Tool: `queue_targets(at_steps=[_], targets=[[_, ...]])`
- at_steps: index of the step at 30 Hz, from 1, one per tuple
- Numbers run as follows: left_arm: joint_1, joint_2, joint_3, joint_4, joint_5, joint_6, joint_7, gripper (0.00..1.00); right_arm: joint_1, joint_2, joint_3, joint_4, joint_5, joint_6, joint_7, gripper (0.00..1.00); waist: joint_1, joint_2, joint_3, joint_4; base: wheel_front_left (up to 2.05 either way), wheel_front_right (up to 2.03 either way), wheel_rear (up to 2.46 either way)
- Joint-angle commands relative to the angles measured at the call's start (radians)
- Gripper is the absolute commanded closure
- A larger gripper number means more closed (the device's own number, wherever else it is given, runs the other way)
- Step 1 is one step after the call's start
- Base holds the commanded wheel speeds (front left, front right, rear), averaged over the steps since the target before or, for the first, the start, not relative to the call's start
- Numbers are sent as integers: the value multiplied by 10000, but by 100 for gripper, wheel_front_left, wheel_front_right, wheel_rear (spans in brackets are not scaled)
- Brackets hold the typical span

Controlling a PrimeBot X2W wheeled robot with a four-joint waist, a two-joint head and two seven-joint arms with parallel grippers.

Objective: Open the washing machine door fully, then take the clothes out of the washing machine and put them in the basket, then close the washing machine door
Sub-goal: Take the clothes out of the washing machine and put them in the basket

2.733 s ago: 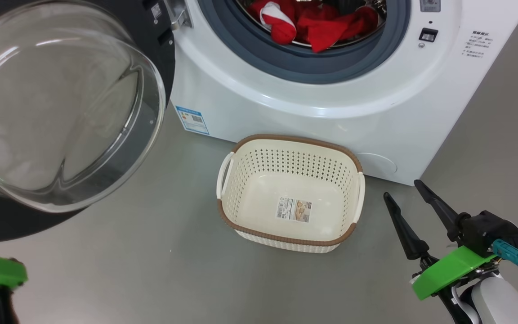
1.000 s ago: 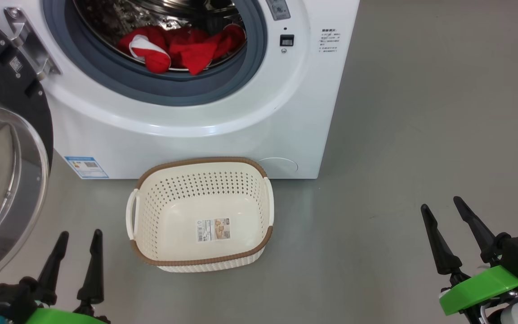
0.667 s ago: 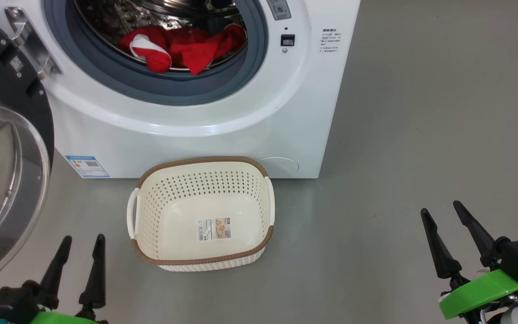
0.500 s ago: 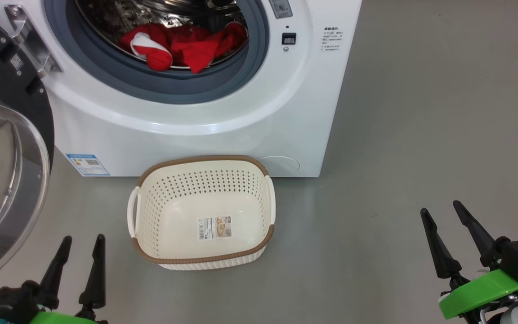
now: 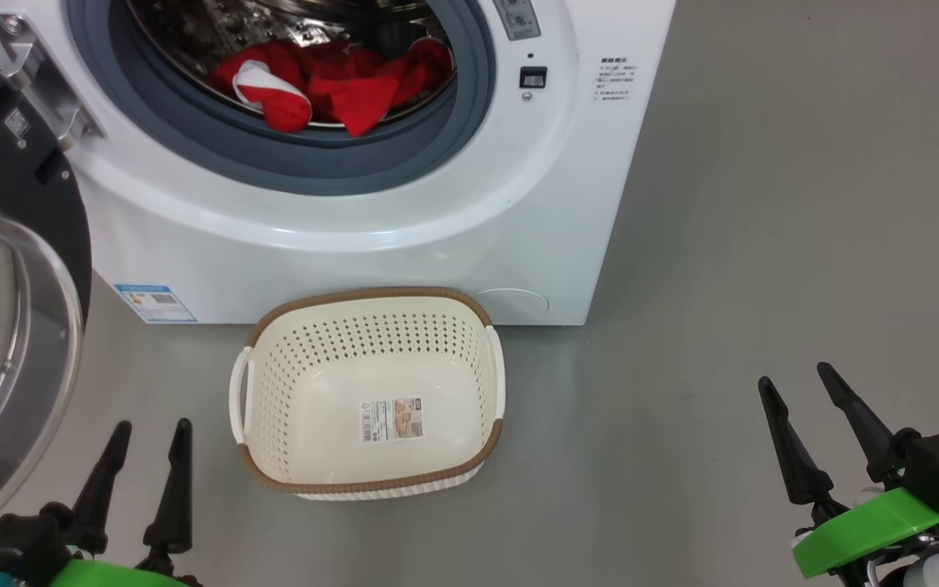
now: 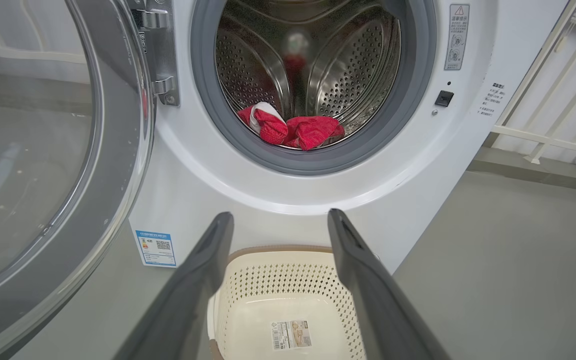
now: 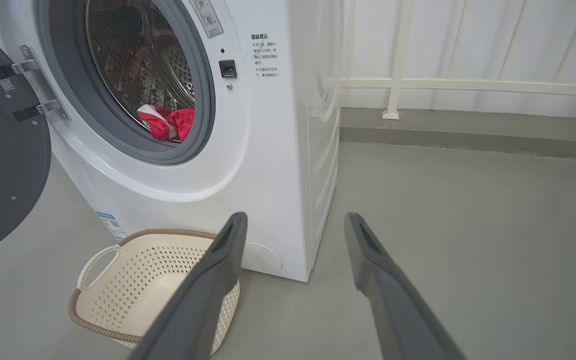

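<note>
The white washing machine (image 5: 404, 204) stands with its round door (image 5: 5, 269) swung wide to the left, glass bowl facing me. Red clothes (image 5: 331, 77) with a white stripe lie at the front of the steel drum, also seen as clothes (image 6: 293, 130) and clothes (image 7: 168, 122). The cream basket (image 5: 368, 391) sits empty on the floor in front of the machine. My left gripper (image 5: 152, 428) is open at the lower left, left of the basket. My right gripper (image 5: 795, 379) is open at the lower right, well clear of the basket.
Grey floor (image 5: 763, 204) spreads to the right of the machine. A white railing and wall (image 7: 468, 75) run behind it. The open door (image 6: 43, 150) stands close to my left arm.
The camera has swung since the oldest frame, so the door now sits at the left edge. Over the last second the picture shifts only slightly; both grippers stay open and still.
</note>
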Motion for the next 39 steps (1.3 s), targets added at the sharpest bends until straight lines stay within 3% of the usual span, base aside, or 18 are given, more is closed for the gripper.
queue_targets(at_steps=[1,11,25,39], targets=[[-456,289,375,-266,-50,-29,-51,0,-196,-121,232,-264,-9,16,-120,0,0,-1,58,-7,83,-114,31],[-703,302,467,-261,229,-29,-51,0,-372,-39,286,-280,-72,16,-120,0,0,-1,294,-25,76,-95,19],[-1085,117,335,127,335,-29,-51,0,-566,119,333,-291,-129,16,-120,0,0,-1,644,-29,5,-5,0],[-4395,430,-955,2123,611,-29,-51,0,-1447,641,620,-326,-313,16,-120,0,0,-1,1831,-503,0,0,0]])
